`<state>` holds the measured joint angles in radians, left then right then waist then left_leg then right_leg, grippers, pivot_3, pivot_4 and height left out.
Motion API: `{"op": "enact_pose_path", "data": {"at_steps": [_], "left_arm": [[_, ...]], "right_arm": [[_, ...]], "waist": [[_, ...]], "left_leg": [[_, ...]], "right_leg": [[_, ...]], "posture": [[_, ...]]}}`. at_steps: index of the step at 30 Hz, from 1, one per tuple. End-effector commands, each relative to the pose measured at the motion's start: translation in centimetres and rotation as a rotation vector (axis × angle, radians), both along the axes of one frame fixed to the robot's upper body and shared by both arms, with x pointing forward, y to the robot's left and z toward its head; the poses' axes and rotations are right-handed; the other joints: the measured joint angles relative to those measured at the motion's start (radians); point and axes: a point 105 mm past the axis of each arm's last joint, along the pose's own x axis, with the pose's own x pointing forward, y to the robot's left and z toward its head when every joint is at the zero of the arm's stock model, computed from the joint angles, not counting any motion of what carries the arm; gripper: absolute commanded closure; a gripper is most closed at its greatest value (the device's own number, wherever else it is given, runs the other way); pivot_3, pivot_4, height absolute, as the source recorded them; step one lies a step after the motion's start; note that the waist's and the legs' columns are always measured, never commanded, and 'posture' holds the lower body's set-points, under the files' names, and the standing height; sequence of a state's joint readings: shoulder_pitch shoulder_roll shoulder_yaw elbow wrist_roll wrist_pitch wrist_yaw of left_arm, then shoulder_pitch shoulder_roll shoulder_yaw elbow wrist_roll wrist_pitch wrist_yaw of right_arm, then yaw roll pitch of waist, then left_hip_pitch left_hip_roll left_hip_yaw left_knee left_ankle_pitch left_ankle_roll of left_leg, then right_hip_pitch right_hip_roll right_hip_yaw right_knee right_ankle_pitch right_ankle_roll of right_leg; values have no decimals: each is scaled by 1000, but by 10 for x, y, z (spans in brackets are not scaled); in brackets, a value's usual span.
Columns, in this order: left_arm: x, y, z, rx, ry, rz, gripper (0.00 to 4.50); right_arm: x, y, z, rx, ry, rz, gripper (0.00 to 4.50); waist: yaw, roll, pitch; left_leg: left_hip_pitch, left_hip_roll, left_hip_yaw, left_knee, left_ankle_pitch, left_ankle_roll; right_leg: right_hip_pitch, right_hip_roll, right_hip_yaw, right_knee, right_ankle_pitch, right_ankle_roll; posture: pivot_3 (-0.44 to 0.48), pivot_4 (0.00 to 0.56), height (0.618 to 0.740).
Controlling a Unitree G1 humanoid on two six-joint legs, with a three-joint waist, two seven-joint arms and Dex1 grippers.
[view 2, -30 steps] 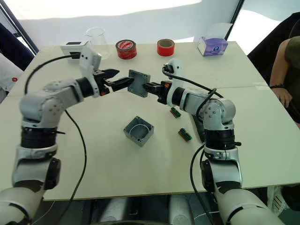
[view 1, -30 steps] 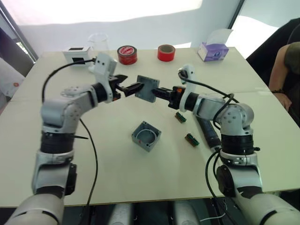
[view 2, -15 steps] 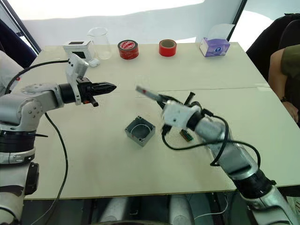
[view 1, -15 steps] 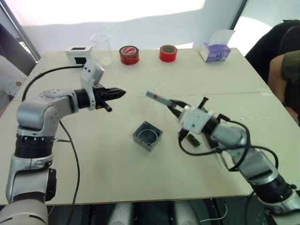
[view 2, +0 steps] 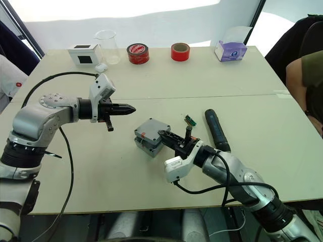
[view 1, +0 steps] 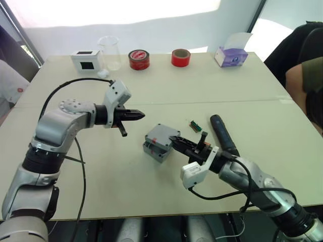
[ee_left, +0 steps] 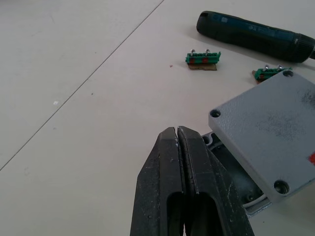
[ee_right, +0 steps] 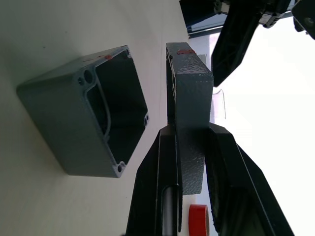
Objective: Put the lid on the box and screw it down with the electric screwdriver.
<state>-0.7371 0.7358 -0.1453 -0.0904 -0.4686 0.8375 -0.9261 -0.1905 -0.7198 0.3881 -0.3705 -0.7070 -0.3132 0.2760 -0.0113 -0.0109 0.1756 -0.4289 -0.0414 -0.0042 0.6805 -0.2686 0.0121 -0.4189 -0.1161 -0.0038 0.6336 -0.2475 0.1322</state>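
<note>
The grey lid point(view 1: 161, 134) hangs flat just above the open grey box point(view 1: 152, 149), with a gap between them in the right wrist view. My right gripper point(view 1: 175, 140) is shut on the lid's edge point(ee_right: 189, 98), reaching in from the near right. The box point(ee_right: 93, 123) stands open-side up on the table. My left gripper point(view 1: 139, 115) is shut and empty, its tip point(ee_left: 177, 130) a short way left of the lid point(ee_left: 270, 128). The dark electric screwdriver point(view 1: 222, 134) lies on the table to the right of the box.
Two small green terminal blocks point(ee_left: 203, 58) point(ee_left: 269, 73) lie between box and screwdriver. Along the far edge stand a white box with a black screen point(view 1: 87, 59), a clear beaker point(view 1: 108, 50), two red tape rolls point(view 1: 138, 58) point(view 1: 180, 56) and a purple tissue box point(view 1: 231, 55). A person's arm point(view 1: 305, 85) is at the right.
A second ago the right gripper held the lid in the air, the left open beside it. The left gripper has shut and drawn back left; the right arm has carried the lid down over the box.
</note>
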Motion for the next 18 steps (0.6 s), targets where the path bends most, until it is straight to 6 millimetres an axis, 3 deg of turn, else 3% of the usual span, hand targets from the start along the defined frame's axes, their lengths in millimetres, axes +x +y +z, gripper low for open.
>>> {"op": "enact_pose_path", "data": {"at_steps": [1, 18], "left_arm": [[-5, -6, 2, 24, -39, -47, 4488], [-8, -18, -19, 64, -29, -77, 4488]], "right_arm": [[7, 1, 3, -28, -39, -22, 4375], [6, 15, 1, -57, -69, 9, 4375]], "waist": [[0, 0, 0], [0, 0, 0]], "left_leg": [[0, 0, 0, 0, 0, 0], [1, 0, 0, 0, 0, 0]], "right_leg": [[0, 0, 0, 0, 0, 0], [1, 0, 0, 0, 0, 0]], "posture": [[0, 150, 740], [0, 150, 740]]}}
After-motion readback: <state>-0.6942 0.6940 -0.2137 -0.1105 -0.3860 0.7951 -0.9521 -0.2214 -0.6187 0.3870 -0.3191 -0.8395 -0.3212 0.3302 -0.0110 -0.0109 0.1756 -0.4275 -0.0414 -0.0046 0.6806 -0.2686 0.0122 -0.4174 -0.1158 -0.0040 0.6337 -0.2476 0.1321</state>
